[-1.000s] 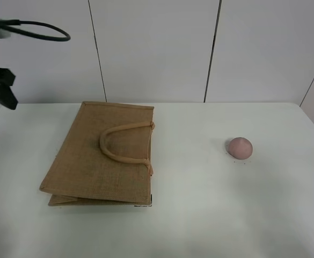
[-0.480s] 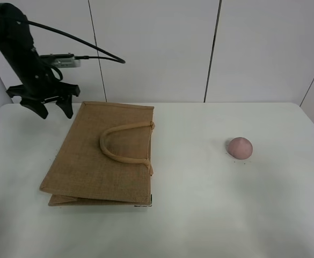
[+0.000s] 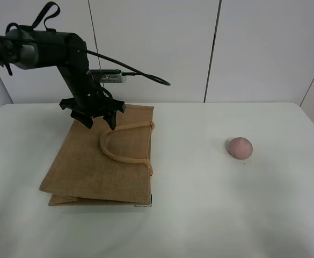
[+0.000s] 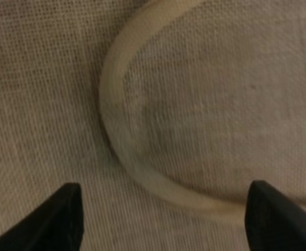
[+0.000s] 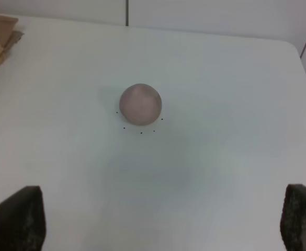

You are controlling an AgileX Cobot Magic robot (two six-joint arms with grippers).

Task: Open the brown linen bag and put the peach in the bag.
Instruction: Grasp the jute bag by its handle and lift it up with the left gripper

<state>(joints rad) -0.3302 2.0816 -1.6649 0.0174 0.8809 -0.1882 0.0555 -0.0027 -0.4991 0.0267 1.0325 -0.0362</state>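
Brown linen bag (image 3: 95, 164) lies flat and collapsed on the white table (image 3: 199, 215), toward the table's 9 o'clock side, mouth edge facing 3 o'clock, closed. Its top handle (image 3: 109, 152) lies on the upper panel as a loop, ends at the mouth edge, bend pointing to 9 o'clock. Left gripper (image 3: 100, 124) hangs off a black arm (image 3: 65, 48) that comes in from 10 o'clock with a cable (image 3: 146, 76) trailing off it. It points down over the bag's 12 o'clock end, fingers spread wide, gripping nothing. From the high camera the handle bend sits just at 6 o'clock of the fingertips. In the left wrist view the curved handle runs between the two dark fingertips (image 4: 64, 217) over the coarse weave, very near and soft in focus. Cannot tell whether the tips touch the fabric or stop just above it. Peach (image 3: 240, 147) sits alone on bare table at 3 o'clock of the bag, well apart from it and from the left gripper, upright on its own, a few tiny dark specks on the table around it. Right gripper (image 5: 158, 225) does not show in the high view. Its wrist view has the two finger ends at the far corners of the picture, spread wide, nothing held, with the peach ahead and between their lines but well apart from both. A corner of the bag shows at that view's edge. White wall panels (image 3: 157, 48) stand behind the table at 12 o'clock.
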